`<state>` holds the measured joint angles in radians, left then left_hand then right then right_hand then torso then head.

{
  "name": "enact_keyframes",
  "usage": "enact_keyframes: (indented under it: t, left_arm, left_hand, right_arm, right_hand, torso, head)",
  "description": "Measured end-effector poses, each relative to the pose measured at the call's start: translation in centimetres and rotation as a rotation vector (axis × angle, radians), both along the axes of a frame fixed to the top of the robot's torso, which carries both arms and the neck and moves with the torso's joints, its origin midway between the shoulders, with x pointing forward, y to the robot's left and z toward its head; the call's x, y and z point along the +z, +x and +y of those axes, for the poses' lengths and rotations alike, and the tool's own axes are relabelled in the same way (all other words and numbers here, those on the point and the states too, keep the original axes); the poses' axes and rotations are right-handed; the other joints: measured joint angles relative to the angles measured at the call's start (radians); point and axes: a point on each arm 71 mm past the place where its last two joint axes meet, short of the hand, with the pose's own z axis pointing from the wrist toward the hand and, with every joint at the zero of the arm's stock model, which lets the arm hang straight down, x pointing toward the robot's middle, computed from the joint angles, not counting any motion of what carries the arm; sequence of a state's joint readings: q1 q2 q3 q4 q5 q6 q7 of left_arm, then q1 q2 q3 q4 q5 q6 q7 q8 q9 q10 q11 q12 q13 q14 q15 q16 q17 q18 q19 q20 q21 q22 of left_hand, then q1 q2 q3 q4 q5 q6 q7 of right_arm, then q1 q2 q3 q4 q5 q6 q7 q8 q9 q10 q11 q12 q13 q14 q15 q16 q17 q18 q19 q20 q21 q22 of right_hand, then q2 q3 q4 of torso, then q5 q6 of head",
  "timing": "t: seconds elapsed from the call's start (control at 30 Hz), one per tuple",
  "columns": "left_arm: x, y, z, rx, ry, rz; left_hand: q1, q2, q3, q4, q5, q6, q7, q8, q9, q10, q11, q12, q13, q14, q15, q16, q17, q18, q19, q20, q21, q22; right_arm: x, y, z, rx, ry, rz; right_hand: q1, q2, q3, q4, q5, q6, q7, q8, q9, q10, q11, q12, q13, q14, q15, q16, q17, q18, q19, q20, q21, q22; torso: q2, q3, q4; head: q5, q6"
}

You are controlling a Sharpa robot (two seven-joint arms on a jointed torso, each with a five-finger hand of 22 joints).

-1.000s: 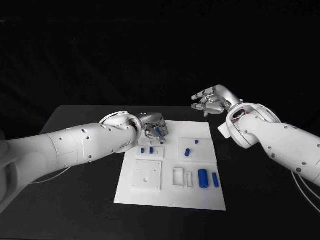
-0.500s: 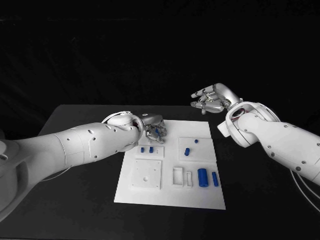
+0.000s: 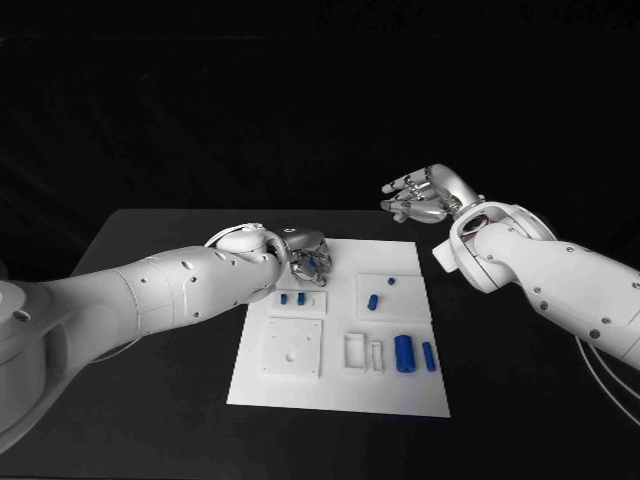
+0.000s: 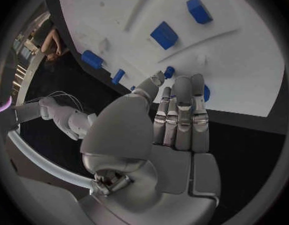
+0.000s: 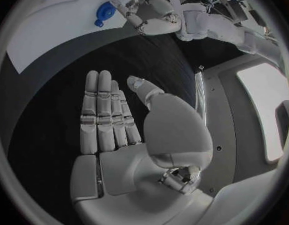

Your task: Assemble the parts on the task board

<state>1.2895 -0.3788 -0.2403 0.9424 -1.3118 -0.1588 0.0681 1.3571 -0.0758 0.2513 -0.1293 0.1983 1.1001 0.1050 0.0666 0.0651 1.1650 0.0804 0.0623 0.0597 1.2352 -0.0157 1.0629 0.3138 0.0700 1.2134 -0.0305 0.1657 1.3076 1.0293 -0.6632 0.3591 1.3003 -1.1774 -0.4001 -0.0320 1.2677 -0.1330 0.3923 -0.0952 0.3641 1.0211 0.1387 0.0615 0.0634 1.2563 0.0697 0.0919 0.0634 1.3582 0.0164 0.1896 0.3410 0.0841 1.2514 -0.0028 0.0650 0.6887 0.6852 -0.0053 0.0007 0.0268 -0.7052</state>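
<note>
While my left hand hangs over the far left corner of the white board, I can see in the head view that its fingers point down at the board, with a small blue part showing among the fingertips. From the left wrist camera the fingers lie straight and side by side, the thumb beside them, and a blue part peeks out just behind the fingertips; I cannot tell from either view whether the hand actually grips that part or only hovers over it. My right hand is raised beyond the board's far right corner, well apart from the board, over the black table. The right wrist camera shows its fingers flat, stretched out and its thumb spread away, with nothing in the palm. On the board itself, two small blue parts lie side by side just nearer me than the left hand, a short blue block and a tiny blue part sit toward the board's right side, and a thick blue cylinder with a thinner blue pin next to it lie along the board's near right area. A raised white square occupies the board's near left area.
</note>
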Motion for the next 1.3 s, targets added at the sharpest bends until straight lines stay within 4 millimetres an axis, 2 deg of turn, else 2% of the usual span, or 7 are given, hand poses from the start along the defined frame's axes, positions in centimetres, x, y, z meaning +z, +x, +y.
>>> enact_keyframes:
  t: [0.2, 0.5, 0.63, 0.77, 1.1, 1.3]
  left_arm:
    - [-0.3, 0.0, 0.0, -0.002, 0.007, 0.006]
    - [-0.9, -0.1, 0.0, -0.001, 0.011, 0.014]
    - [-0.9, 0.0, -0.1, -0.003, 0.011, 0.014]
    - [-1.0, 0.0, -0.2, -0.005, 0.010, 0.014]
    - [-1.3, 0.0, -0.2, -0.009, 0.008, 0.016]
    - [-1.4, 0.0, -0.2, -0.011, 0.010, 0.020]
  left_hand:
    - [0.000, 0.000, 0.005, 0.000, 0.000, 0.000, 0.000, 0.000, 0.000, 0.000, 0.000, 0.000, 0.000, 0.007, -0.004, 0.018, -0.001, 0.000, 0.000, 0.000, 0.018, 0.000]
    - [0.000, 0.000, 0.011, 0.000, 0.000, 0.002, 0.002, 0.000, 0.000, 0.000, 0.000, 0.000, 0.000, 0.007, -0.004, 0.021, -0.004, 0.000, -0.004, -0.004, 0.030, 0.003]
    - [-0.005, 0.005, 0.015, 0.004, 0.000, 0.006, 0.001, 0.000, 0.000, 0.000, 0.000, 0.000, 0.000, 0.007, -0.004, 0.021, -0.005, 0.000, -0.004, -0.004, 0.041, 0.003]
    - [0.001, 0.021, 0.026, 0.008, 0.000, 0.018, 0.000, 0.000, 0.000, 0.007, -0.007, 0.000, 0.000, 0.023, -0.006, 0.031, -0.007, -0.001, -0.002, -0.006, 0.067, 0.003]
    - [0.005, 0.025, 0.035, 0.005, 0.000, 0.032, -0.001, 0.000, 0.000, 0.026, -0.010, 0.000, 0.000, 0.044, -0.009, 0.055, 0.001, 0.000, 0.002, -0.009, 0.128, 0.002]
    - [0.011, 0.031, 0.038, 0.002, 0.000, 0.050, -0.007, 0.000, 0.001, 0.050, -0.021, 0.000, 0.000, 0.053, -0.018, 0.060, 0.003, 0.000, -0.006, -0.017, 0.154, 0.003]
  right_arm:
    - [0.0, 0.0, 0.1, 0.000, 0.016, 0.006]
    - [0.0, 0.0, 0.2, 0.002, 0.031, 0.010]
    - [0.0, 0.0, 0.2, 0.002, 0.035, 0.010]
    - [0.0, 0.0, 0.2, 0.003, 0.038, 0.011]
    - [0.0, 0.1, 0.3, 0.004, 0.042, 0.012]
    - [-0.1, 0.1, 0.3, 0.004, 0.043, 0.013]
  right_hand:
    - [-0.004, 0.004, 0.003, 0.003, 0.000, 0.000, 0.000, 0.000, 0.000, 0.000, 0.000, -0.019, 0.000, 0.026, 0.005, -0.077, -0.039, 0.000, -0.007, 0.007, 0.005, -0.106]
    - [-0.004, 0.004, 0.003, 0.003, 0.000, 0.000, 0.000, 0.000, 0.000, 0.000, 0.007, -0.019, 0.000, 0.042, 0.000, -0.090, -0.045, 0.000, -0.001, 0.001, 0.018, -0.148]
    - [-0.004, 0.004, 0.003, 0.003, 0.004, 0.000, 0.000, 0.000, 0.000, 0.000, 0.007, -0.019, -0.001, 0.049, 0.000, -0.104, -0.050, 0.000, -0.001, 0.001, 0.047, -0.196]
    - [-0.004, 0.004, 0.003, 0.003, 0.004, 0.000, 0.000, 0.000, 0.000, 0.000, 0.007, -0.019, -0.001, 0.049, 0.000, -0.105, -0.050, 0.000, -0.001, 0.001, 0.052, -0.205]
    - [-0.004, 0.004, 0.003, 0.003, 0.004, 0.000, 0.000, 0.000, 0.000, 0.000, 0.007, -0.019, -0.001, 0.049, 0.000, -0.104, -0.050, 0.000, -0.001, 0.001, 0.053, -0.212]
    - [-0.004, 0.004, 0.003, 0.003, 0.004, 0.000, -0.001, 0.000, 0.000, 0.000, 0.007, -0.019, -0.001, 0.049, 0.000, -0.104, -0.050, 0.000, -0.002, 0.002, 0.065, -0.223]
  torso:
    - [0.000, 0.0002, 0.0020]
    - [0.000, 0.0001, 0.0007]
    - [0.000, -0.0002, 0.0002]
    - [0.000, -0.0002, 0.0009]
    - [-0.001, -0.0002, 0.0016]
    - [-0.001, -0.0005, 0.0014]
  head:
    - [-0.002, -0.002]
    - [-0.001, -0.004]
    - [-0.003, -0.005]
    - [-0.004, -0.006]
    - [-0.007, -0.008]
    - [-0.008, -0.009]
